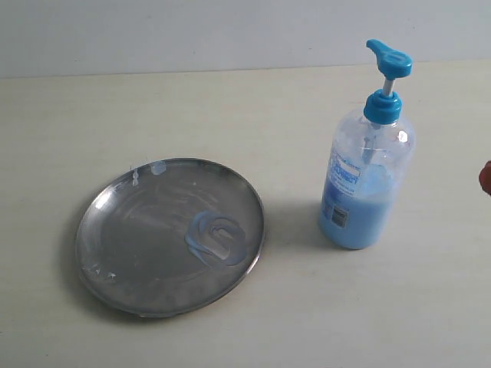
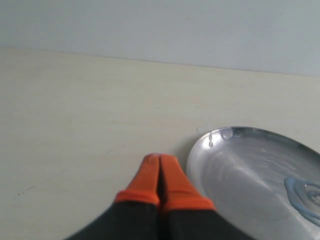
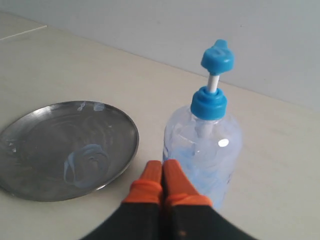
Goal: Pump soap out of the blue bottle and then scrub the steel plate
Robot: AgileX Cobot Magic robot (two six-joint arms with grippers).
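Plainly, the left gripper (image 2: 160, 158) has its orange fingertips pressed together on nothing. It is poised well above the table (image 2: 75, 125), just outside the steel plate (image 2: 240, 165), near the stretch of rim that carries a few droplets (image 2: 220, 135). The right gripper (image 3: 162, 164) is also closed and empty. It is held off the plate, close by the blue bottle (image 3: 202, 145), which stands upright just beside the plate without touching it.

The soap (image 1: 216, 238) lies as a pale swirl inside the plate, toward the edge nearest the bottle, so pumping looks done and scrubbing is the step in hand. No sponge or cloth is in view. A good scrub would bring closed tips down onto the swirl with light pressure, then circle outward across the plate's floor. The tips should keep inside the rim so the plate neither slides nor tips, and the other arm could steady it.

Both wrists pitch forward at a shallow angle. The exterior view shows only a red sliver of the right one, well clear of the plate.
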